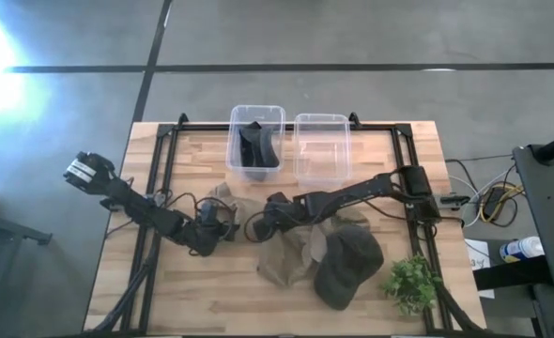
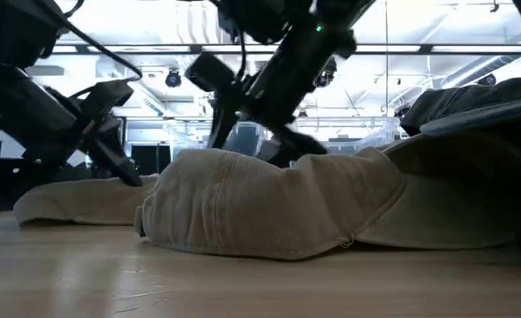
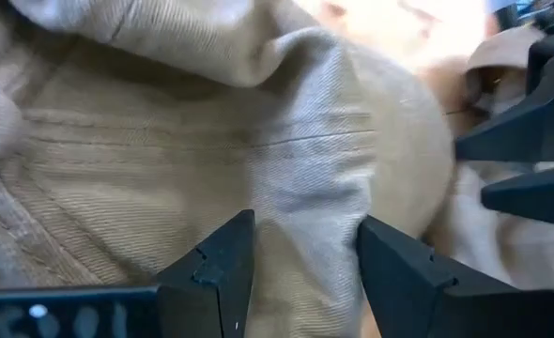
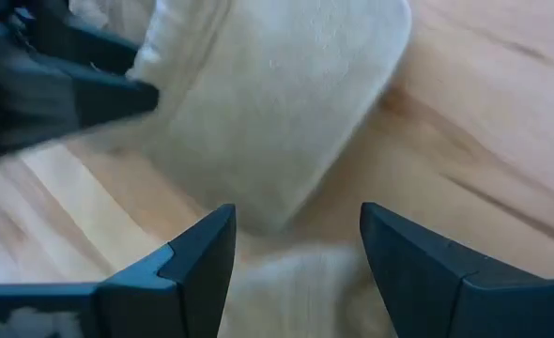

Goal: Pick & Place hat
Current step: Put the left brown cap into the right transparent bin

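Observation:
A beige hat (image 1: 225, 199) lies crown up on the wooden table, left of centre. My left gripper (image 1: 214, 227) is low over it and open; in its wrist view the gripper (image 3: 305, 268) straddles a raised fold of the hat (image 3: 164, 160). My right gripper (image 1: 260, 225) is open just right of that hat, above the table and the edge of a khaki hat (image 1: 291, 255). In its wrist view the right gripper (image 4: 296, 253) faces the beige hat (image 4: 277, 103). A dark green hat (image 1: 347, 268) lies partly on the khaki hat. My left gripper has a raised fold of the beige hat's crown (image 3: 305, 188) between its two fingers, coming from above at a slant from the table's left. The hat lies on the table. Whether the fingers (image 3: 221, 268) touch the cloth, I cannot tell.
Two clear bins stand at the far edge: the left bin (image 1: 235, 117) holds a black hat (image 1: 256, 145), and the right bin (image 1: 300, 122) shows nothing inside. A small green plant (image 1: 410, 284) stands near the right front corner. Bare wood lies at the near left.

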